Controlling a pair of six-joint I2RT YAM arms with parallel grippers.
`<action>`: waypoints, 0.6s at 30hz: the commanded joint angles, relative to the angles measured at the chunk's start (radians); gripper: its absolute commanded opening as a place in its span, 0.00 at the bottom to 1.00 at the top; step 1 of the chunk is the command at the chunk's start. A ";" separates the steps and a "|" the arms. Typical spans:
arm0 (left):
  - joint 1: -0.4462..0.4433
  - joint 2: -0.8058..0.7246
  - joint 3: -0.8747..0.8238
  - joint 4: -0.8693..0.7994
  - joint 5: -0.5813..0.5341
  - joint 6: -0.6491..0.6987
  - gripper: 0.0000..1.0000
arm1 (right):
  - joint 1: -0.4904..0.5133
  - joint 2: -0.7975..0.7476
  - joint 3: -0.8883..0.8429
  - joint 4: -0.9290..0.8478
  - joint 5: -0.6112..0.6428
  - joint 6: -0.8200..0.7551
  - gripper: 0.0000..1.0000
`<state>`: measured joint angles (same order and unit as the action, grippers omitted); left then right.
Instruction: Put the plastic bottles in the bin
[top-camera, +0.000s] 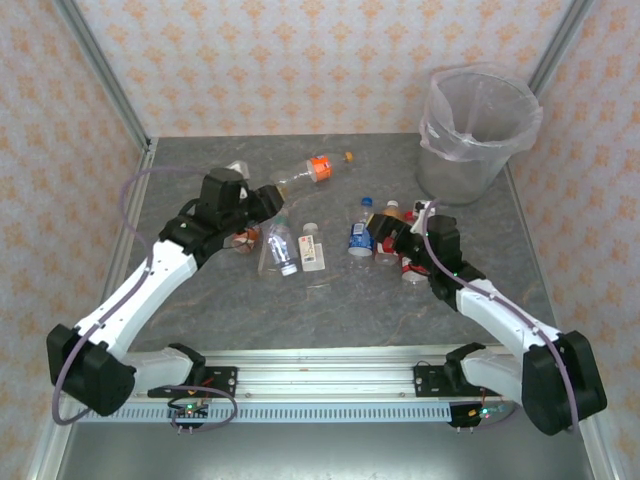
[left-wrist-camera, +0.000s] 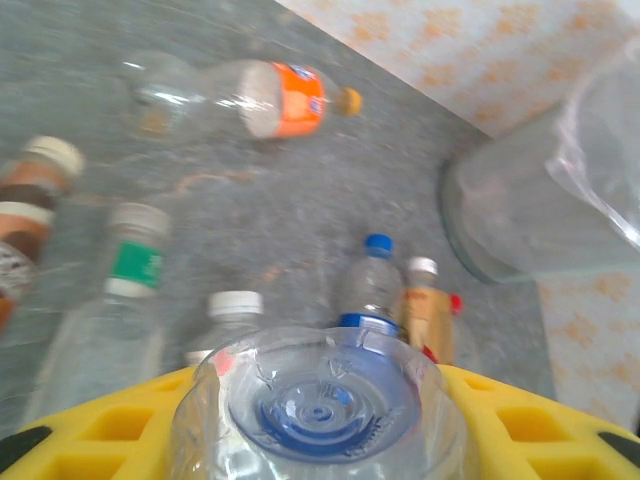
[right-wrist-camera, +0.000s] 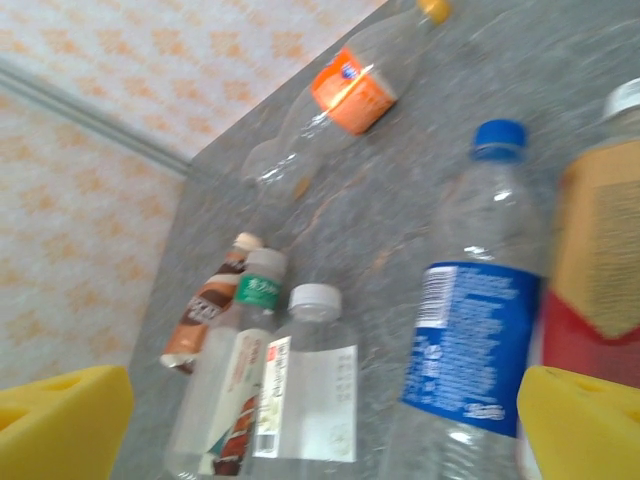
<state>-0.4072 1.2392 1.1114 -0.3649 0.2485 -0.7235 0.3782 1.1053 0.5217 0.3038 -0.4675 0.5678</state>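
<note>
The grey marbled worktop carries the bin, standing at 2 o'clock. An orange-labelled bottle lies on its side at 12 o'clock. Near the centre rest a green-banded bottle, a white-labelled bottle just at its 3 o'clock, and a blue-labelled bottle further toward 3 o'clock.

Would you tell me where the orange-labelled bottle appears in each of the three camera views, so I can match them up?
Top external: the orange-labelled bottle lies upper centre, on its side.
Left wrist: upper centre, cap pointing right.
Right wrist: top centre, cap toward the upper right.
Shared landmark: the blue-capped bottle, below and right of it in every view.
</note>
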 joint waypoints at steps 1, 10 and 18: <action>-0.042 0.060 0.082 0.087 0.106 0.048 0.46 | 0.049 0.045 0.008 0.198 -0.063 0.070 0.99; -0.093 0.185 0.212 0.106 0.198 0.087 0.46 | 0.102 0.182 0.068 0.434 -0.161 0.148 0.99; -0.098 0.247 0.248 0.141 0.194 0.071 0.46 | 0.162 0.243 0.133 0.526 -0.282 0.165 0.99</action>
<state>-0.4976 1.4677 1.3239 -0.2741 0.4232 -0.6540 0.5102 1.3476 0.6075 0.7540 -0.6872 0.7418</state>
